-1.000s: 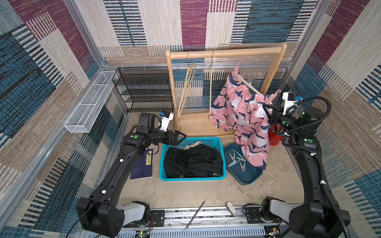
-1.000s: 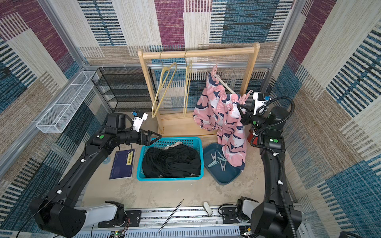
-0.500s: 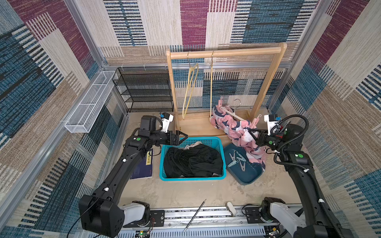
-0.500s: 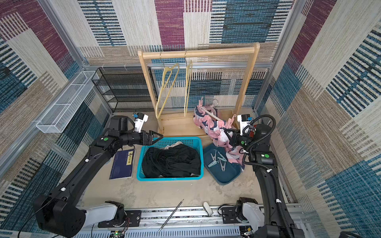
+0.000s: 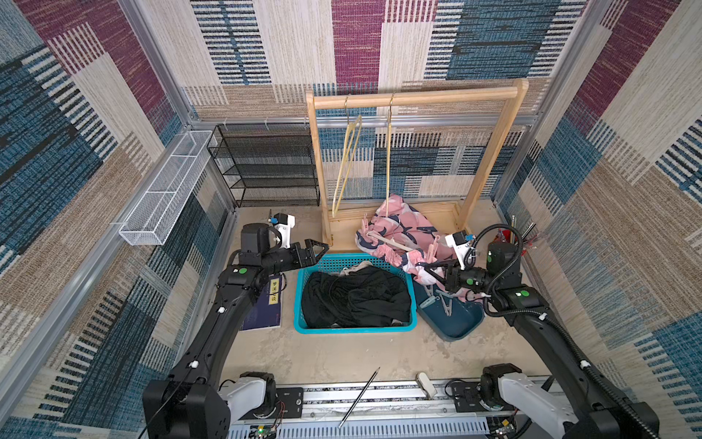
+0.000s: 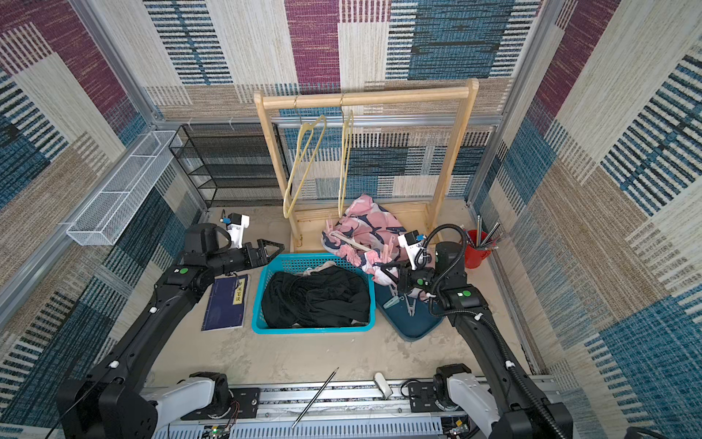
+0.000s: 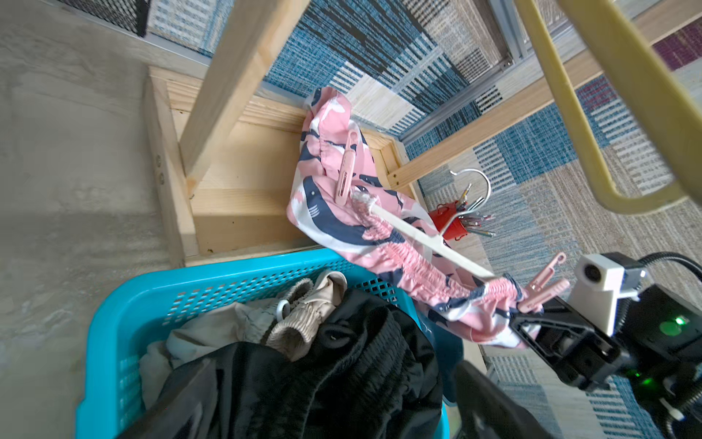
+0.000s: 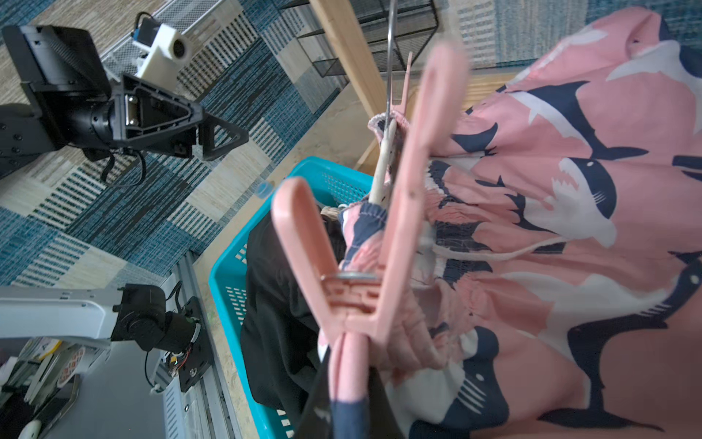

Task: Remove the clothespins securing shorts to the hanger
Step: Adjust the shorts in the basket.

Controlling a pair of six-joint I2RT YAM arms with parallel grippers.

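Jaws spread wide on the left gripper (image 5: pixel 321 252), hanging empty by the teal basket (image 5: pixel 353 330) where black shorts (image 5: pixel 357 296) lie heaped. Next over, pink shark-print shorts (image 5: pixel 399 224) slump on their white hanger (image 7: pixel 418 233) against the wooden rack (image 5: pixel 418 97). Further across, the right gripper (image 5: pixel 423 266) is clenched on the waistband beside a pink clothespin (image 8: pixel 353 304).

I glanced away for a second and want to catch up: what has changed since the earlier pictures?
The right gripper, shut on the fabric beside a pink clothespin, has come down, lowering the pink shorts and their hanger to the rack base by the blue basket. The left gripper stayed open near the basket's far corner. Basket and tray contents are unchanged.
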